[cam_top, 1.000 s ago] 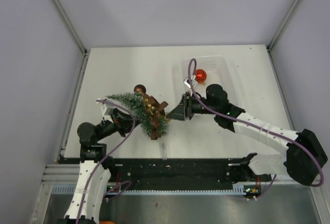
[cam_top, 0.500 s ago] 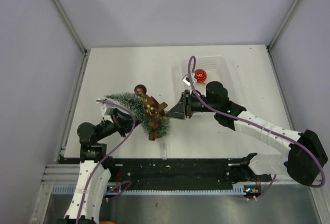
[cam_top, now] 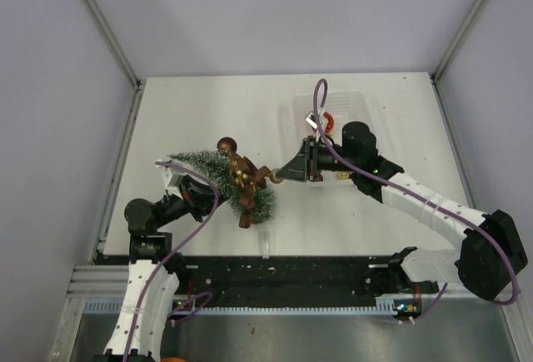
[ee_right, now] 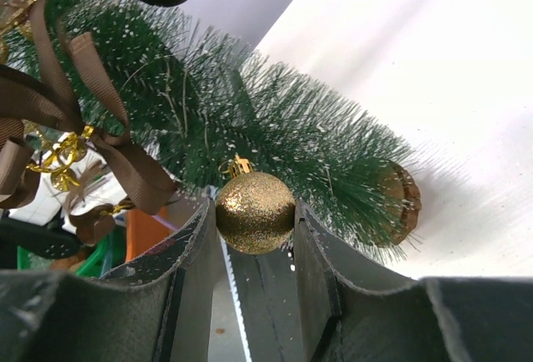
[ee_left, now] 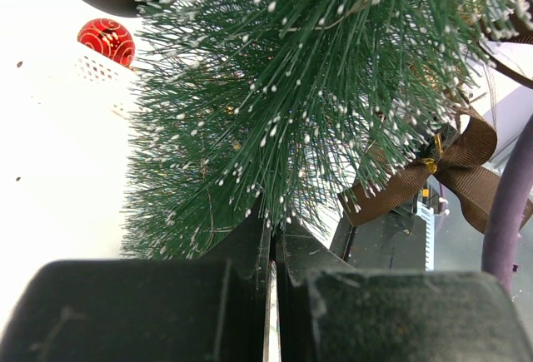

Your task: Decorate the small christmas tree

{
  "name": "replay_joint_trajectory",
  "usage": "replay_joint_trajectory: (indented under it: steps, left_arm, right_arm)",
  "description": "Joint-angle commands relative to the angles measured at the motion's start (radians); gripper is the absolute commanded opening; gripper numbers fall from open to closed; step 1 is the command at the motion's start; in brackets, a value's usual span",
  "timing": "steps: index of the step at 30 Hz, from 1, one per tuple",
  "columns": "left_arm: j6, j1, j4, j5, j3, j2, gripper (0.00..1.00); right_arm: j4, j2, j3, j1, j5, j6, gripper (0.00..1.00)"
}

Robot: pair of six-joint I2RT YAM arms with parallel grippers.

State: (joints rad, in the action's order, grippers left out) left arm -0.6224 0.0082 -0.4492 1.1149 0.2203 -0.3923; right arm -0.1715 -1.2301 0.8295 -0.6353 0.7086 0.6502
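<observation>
Decorating is partly done: brown ribbon bows (ee_right: pixel 108 154) and a dark brown round bauble (cam_top: pixel 226 144) are already sitting on the slim, frosted dark-green bottle-brush small christmas tree (cam_top: pixel 218 172), which is tilting over the near-left part of the worktop (cam_top: pixel 208 104). The left fingers (ee_left: pixel 250 245) are pinching its bristles. The right fingers (ee_right: pixel 193 254) are holding a gold glitter bauble (ee_right: pixel 255 211) against it, apparently not yet hung. 1 red bauble (ee_left: pixel 107 40) is waiting in the clear tray (cam_top: pixel 366 96).

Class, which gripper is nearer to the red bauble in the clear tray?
Right. The right gripper, holding a gold bauble against the small christmas tree, is a short way left of the red bauble. The left gripper, shut on the tree, is farther left, across the tree.
</observation>
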Motion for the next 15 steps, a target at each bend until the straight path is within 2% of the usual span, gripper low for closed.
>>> replay_joint_trajectory:
  steps: [1, 8, 15]
  left_arm:
    - [-0.007, -0.002, -0.074, 0.005, -0.001, 0.010, 0.00]
    - [-0.007, -0.001, -0.078, 0.008, -0.001, 0.003, 0.00]
    - [-0.011, -0.002, -0.083, 0.014, -0.001, 0.004, 0.00]
  right_arm:
    - [-0.059, -0.019, 0.079, 0.006, 0.104, -0.004, 0.15]
    - [-0.037, -0.035, 0.108, 0.006, 0.121, -0.034, 0.15]
    - [-0.085, -0.098, 0.131, 0.006, 0.124, -0.029, 0.15]
